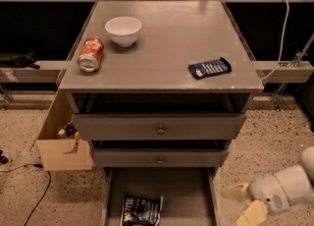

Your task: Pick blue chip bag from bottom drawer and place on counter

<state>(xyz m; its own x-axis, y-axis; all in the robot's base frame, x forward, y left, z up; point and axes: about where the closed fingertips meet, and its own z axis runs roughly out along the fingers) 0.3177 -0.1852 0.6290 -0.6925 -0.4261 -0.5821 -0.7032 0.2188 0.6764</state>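
Blue chip bag point(141, 210), crinkled glossy foil with white lettering, lies in the grey bottom drawer point(189, 193); gripper point(242, 202) hovers right, fingers point(252, 214) spread.

One view only. The camera sits high in front of the cabinet, facing the drawer fronts and tilted steeply down. Medium range: the whole counter point(167, 58) shows, with its front edge toward the camera, its far edge close to the top of the frame, and both front corners in view. The cabinet is roughly centred and seen nearly square-on. The bottom drawer point(186, 190) stands open toward the camera and is cut by the frame's lower edge. Speckled floor point(274, 141) shows on both sides of the cabinet. The gripper point(233, 206) sits low in the frame's lower right corner, just right of the drawer's right edge, fingers spread apart. The arm is mostly out of frame.
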